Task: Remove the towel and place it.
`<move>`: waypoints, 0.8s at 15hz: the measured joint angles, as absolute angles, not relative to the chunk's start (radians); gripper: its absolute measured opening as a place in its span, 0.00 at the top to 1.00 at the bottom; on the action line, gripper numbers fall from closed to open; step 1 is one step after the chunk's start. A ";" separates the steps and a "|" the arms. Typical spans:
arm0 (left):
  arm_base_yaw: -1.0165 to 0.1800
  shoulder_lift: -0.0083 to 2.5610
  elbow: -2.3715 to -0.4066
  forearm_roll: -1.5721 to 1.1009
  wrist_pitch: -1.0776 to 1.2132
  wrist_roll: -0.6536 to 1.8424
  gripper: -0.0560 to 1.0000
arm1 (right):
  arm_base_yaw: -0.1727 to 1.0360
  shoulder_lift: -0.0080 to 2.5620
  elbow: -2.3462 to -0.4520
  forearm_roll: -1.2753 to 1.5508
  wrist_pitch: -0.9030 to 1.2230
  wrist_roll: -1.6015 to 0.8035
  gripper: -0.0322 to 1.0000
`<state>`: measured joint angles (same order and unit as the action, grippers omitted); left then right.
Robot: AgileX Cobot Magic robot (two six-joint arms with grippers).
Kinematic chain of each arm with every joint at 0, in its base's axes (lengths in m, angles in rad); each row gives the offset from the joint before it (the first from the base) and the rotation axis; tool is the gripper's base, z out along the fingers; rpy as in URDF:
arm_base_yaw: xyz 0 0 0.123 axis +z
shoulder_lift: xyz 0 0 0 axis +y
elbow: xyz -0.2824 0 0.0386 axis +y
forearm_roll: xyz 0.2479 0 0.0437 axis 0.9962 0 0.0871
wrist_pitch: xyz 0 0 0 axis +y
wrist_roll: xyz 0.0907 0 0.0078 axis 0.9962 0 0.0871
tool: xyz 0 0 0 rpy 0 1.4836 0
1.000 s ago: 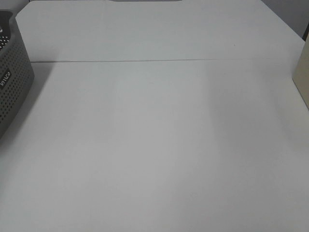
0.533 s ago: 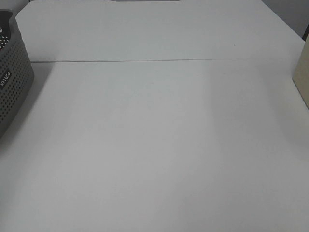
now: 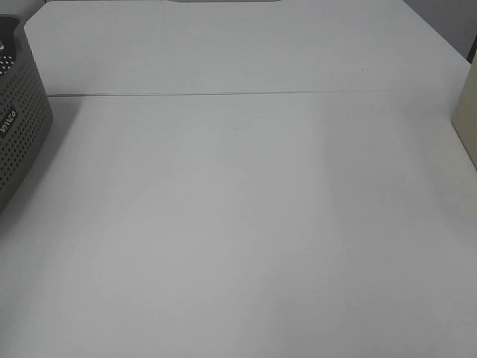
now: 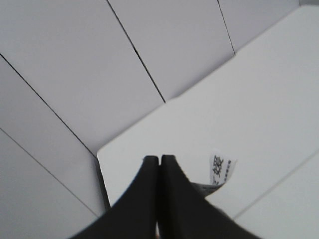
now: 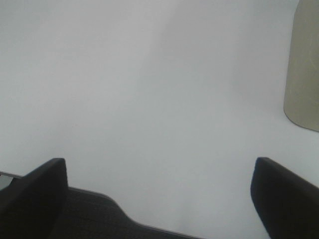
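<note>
The towel shows only in the left wrist view, as a grey scrap [image 4: 203, 189] with a white printed label [image 4: 220, 169] sticking out beside one finger. My left gripper [image 4: 159, 159] has its fingers pressed together, raised and facing the wall and a table corner; the towel seems pinched in it, the rest hidden behind the fingers. My right gripper [image 5: 159, 196] is open and empty above the bare white table [image 5: 149, 89]. Neither gripper appears in the exterior high view.
A grey perforated basket [image 3: 19, 127] stands at the table's left edge. A beige container [image 3: 467, 119] stands at the right edge and also shows in the right wrist view [image 5: 304, 64]. A seam [image 3: 238, 93] crosses the white table.
</note>
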<state>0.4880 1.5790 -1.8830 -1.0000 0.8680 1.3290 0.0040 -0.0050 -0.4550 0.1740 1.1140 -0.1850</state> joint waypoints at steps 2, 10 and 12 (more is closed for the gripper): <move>0.469 1.575 -1.928 -1.142 0.786 1.332 0.95 | 0.004 -0.005 -0.455 0.174 1.114 -0.185 0.05; 0.166 1.575 -1.986 -1.152 0.701 1.398 0.95 | 0.004 -0.005 -0.455 0.194 1.114 -0.185 0.05; 0.125 1.575 -1.986 -1.147 0.769 1.405 0.95 | 0.004 -0.005 -0.455 0.235 1.112 -0.185 0.05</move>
